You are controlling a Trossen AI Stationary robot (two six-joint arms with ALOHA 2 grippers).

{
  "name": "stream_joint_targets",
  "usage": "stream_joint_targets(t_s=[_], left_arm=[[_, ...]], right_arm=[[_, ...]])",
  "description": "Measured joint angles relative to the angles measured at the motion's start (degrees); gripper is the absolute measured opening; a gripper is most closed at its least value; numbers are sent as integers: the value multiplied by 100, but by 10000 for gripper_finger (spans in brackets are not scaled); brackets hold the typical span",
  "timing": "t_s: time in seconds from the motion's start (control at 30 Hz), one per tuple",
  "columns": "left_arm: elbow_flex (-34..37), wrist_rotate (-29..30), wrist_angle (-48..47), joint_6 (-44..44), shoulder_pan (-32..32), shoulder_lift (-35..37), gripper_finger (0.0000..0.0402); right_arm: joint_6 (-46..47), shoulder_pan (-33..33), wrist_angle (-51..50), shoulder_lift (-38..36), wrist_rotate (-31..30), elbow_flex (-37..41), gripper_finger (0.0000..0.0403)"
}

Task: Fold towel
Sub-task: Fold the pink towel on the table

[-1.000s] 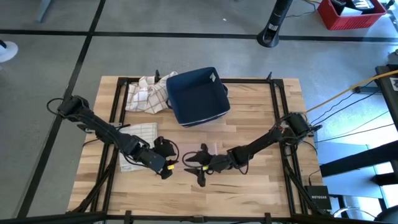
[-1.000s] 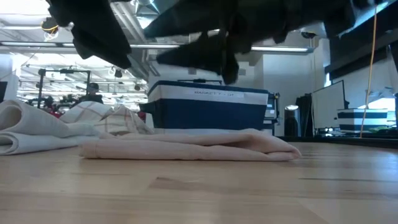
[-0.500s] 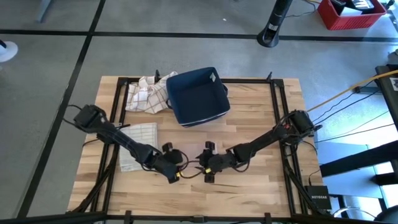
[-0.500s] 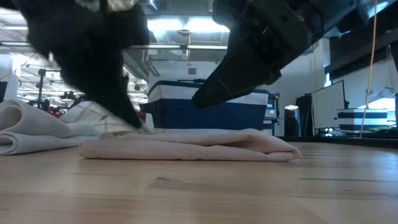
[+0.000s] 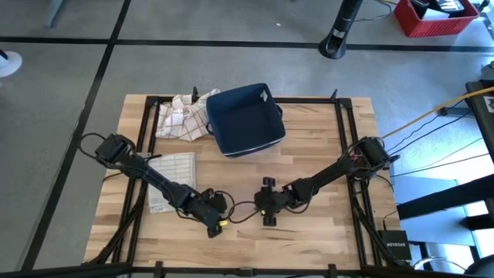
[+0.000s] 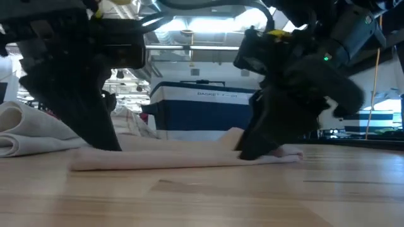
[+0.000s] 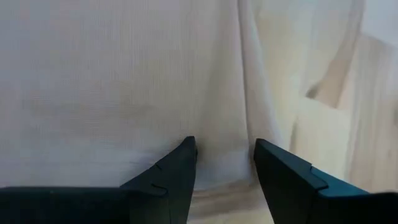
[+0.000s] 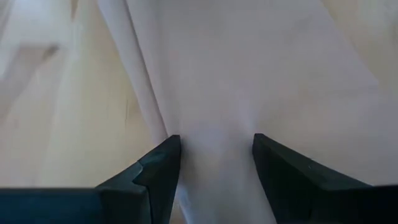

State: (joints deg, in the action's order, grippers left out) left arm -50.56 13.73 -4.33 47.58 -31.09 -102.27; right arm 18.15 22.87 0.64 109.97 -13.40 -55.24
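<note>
A pale pink towel (image 6: 183, 156) lies flat in several layers on the wooden table, in the middle near the front (image 5: 245, 193). My left gripper (image 5: 212, 222) has come down on the towel's left end (image 6: 95, 151) and stands open. My right gripper (image 5: 266, 214) is down on the towel's right end (image 6: 252, 150), also open. In each wrist view the two dark fingertips straddle a raised crease of the cloth (image 7: 221, 152) (image 8: 214, 146). My left gripper sets its two open fingertips (image 7: 183, 158) on the towel's top layer close to its near edge (image 7: 217, 190), slanting down from the far left. A soft crease (image 7: 245, 124) runs between the fingers. The towel lies flat on the table. My right gripper sets its open fingertips (image 8: 165, 155) on the top layer near the towel's right end, slanting down from the far right. A fold edge (image 8: 146, 93) runs up beside one finger. The towel lies flat on the table.
A dark blue basket (image 5: 245, 120) stands at the far middle of the table. A crumpled checked towel (image 5: 181, 116) lies left of it. A folded checked towel (image 5: 171, 176) lies at the left under my left arm. Bare wood lies along the near edge.
Both grippers have tipped downward and sunk onto the pale towel. My left gripper has gone toward the near edge and a little right; my right gripper has gone toward the right and rolled. Neither has shut. The towel looks pressed flatter under them.
</note>
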Motion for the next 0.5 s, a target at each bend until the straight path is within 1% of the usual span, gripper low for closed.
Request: stream_joint_targets(t_s=[0.2, 0.27, 0.37, 0.43, 0.5], left_arm=[[-205, -267, 8, -274, 4, 480, 159], [-221, -467, -3, -322, 7, 696, 159], [-219, -517, -61, -560, 7, 953, 159], [-219, -451, -116, -640, 10, 1043, 159], [-219, -269, -113, -778, 13, 1044, 159]], right_arm=[[-299, 2, -1223, -470, 267, 19, 204], [-481, 2, -1774, -722, 374, 40, 204], [-652, 2, -2520, -1170, 395, 27, 204], [-534, 0, -2691, -1456, 305, 18, 204], [-135, -1, -2428, -1603, 66, 19, 204]])
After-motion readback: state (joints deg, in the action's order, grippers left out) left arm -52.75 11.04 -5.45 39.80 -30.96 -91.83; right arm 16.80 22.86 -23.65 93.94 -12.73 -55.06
